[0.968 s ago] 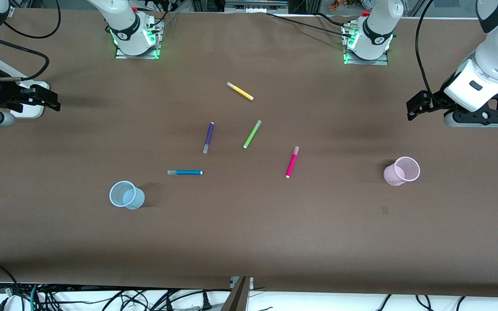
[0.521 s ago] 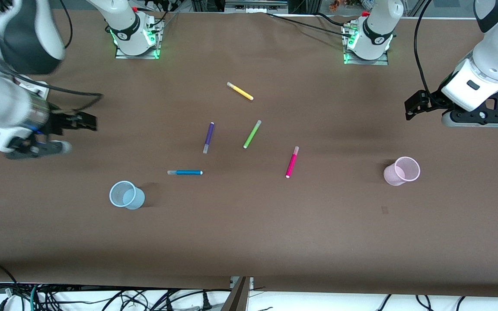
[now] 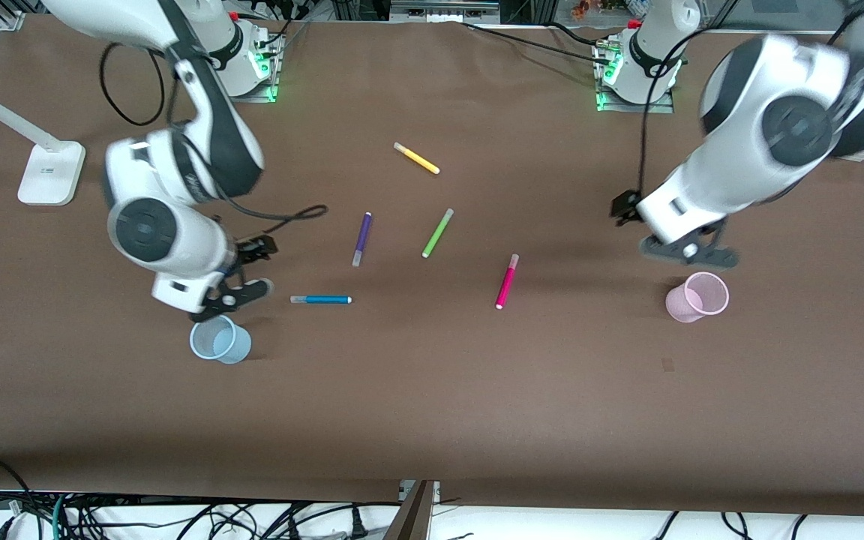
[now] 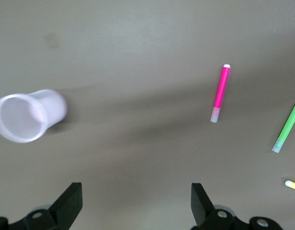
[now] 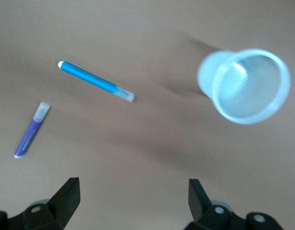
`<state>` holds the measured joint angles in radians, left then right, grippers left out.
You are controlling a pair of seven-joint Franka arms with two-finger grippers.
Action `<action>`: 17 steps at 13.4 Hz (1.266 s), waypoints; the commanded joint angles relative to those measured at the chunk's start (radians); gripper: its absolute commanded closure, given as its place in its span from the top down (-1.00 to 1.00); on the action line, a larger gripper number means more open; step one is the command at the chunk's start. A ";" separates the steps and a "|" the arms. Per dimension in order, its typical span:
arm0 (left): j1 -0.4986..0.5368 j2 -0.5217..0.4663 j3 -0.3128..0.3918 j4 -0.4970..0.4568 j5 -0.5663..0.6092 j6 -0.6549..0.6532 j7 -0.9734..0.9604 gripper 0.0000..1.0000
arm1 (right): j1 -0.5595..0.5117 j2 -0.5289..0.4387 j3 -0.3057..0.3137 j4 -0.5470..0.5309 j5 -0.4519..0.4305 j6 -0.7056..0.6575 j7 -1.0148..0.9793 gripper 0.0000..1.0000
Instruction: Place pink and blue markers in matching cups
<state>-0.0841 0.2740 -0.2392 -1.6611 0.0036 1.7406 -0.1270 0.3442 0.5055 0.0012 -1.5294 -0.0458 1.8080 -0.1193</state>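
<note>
1. the right gripper hangs over the table between the blue cup and the blue marker, its arm bent down from the base at the right arm's end. its fingers are spread wide, holding nothing.
2. the left gripper hangs over the table near the pink cup, its arm folded low from its own base. its fingers are also spread apart and empty.
3. the blue marker lies flat beside the blue cup, apart from it, pale cap toward the cup. the pink marker lies flat near the table's middle, well apart from the pink cup.
4. a purple pen, a green pen and a yellow pen lie scattered farther from the front camera than the two markers; none touches another.
5. both cups stand upright, mouths open, translucent thin plastic with tapered sides; the blue cup shows fine ribbing inside.
6. the table is covered in a matte brown sheet. a white lamp base sits at the right arm's end.
</note>
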 commanded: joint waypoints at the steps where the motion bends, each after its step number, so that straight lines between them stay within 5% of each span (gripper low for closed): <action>1: -0.066 0.196 0.001 0.112 0.022 0.080 0.018 1.00 | 0.050 0.082 -0.004 0.011 -0.025 0.062 -0.057 1.00; 6: -0.203 0.355 0.003 0.107 0.055 0.270 0.041 1.00 | 0.046 0.154 -0.004 -0.058 -0.025 0.295 -0.245 1.00; 9: -0.262 0.412 0.003 0.090 0.241 0.330 0.041 1.00 | 0.038 0.194 -0.006 -0.064 -0.023 0.382 -0.325 1.00; 14: -0.269 0.415 0.000 0.000 0.271 0.388 0.026 1.00 | 0.026 0.208 -0.006 -0.176 -0.023 0.540 -0.405 1.00; 17: -0.250 0.409 0.000 -0.109 0.269 0.540 0.001 1.00 | 0.030 0.202 -0.006 -0.186 -0.025 0.544 -0.408 0.58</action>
<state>-0.3476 0.7018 -0.2371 -1.6996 0.2554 2.2078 -0.1125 0.3792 0.7296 -0.0102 -1.6883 -0.0577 2.3398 -0.5128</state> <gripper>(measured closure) 0.000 0.057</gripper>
